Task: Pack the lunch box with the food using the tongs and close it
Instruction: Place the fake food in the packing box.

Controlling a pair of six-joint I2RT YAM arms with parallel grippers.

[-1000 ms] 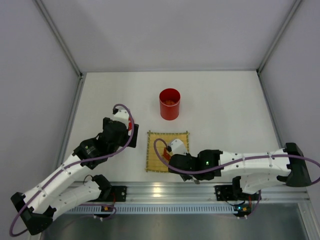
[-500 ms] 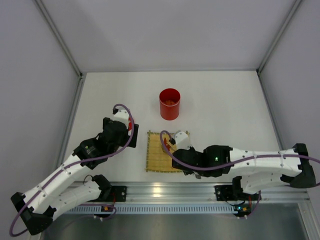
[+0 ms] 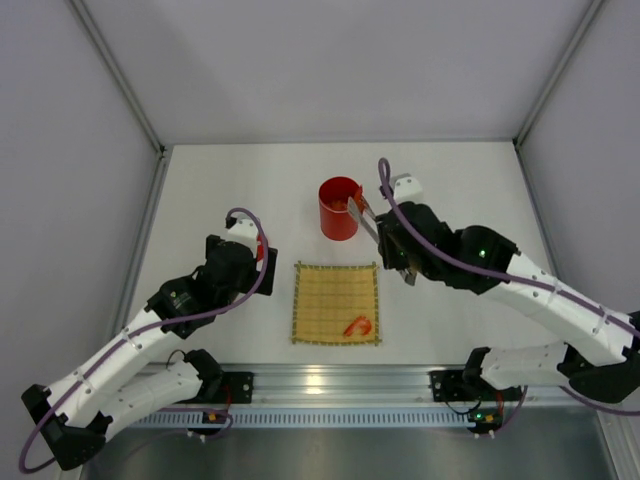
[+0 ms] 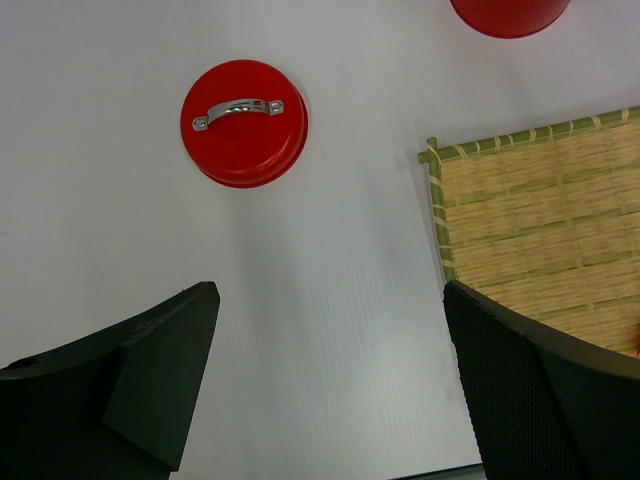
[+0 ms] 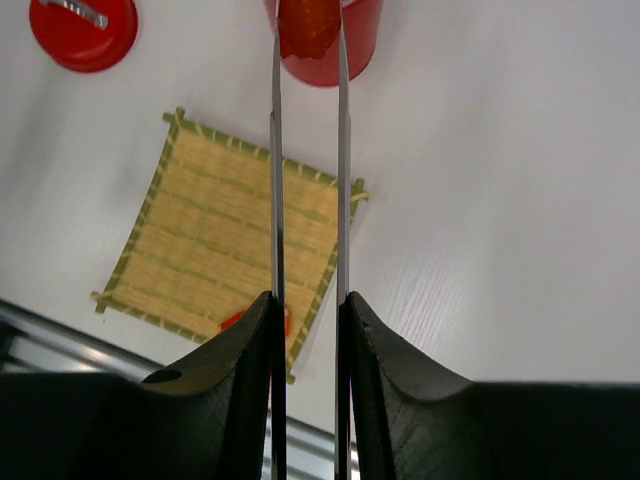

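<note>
R fingers point(image 5: 250, 340) pinching tongs point(image 5: 275, 200), tips gripping a red food chunk point(image 5: 308, 28) at the open lunch box point(image 3: 339, 222) rim. L fingers point(image 4: 170, 340) spread wide above worktop point(image 4: 100, 250), nr lid point(image 4: 244, 122). One red piece point(image 3: 358, 326) on mat point(image 3: 330, 295).

You have two matching arms, the left arm point(image 3: 120, 350) and the right arm point(image 3: 560, 305), each made of white shell links joined by black joint housings, with a purple cable point(image 3: 240, 211) looping along its length. A small green light point(image 3: 482, 254) glows on the right arm's black joint. Your left hand point(image 4: 330, 380) has broad matte-black fingers point(image 4: 530, 390) with a fine dimpled texture, while your right hand point(image 5: 305, 320) shows smooth, curved black ones.
</note>
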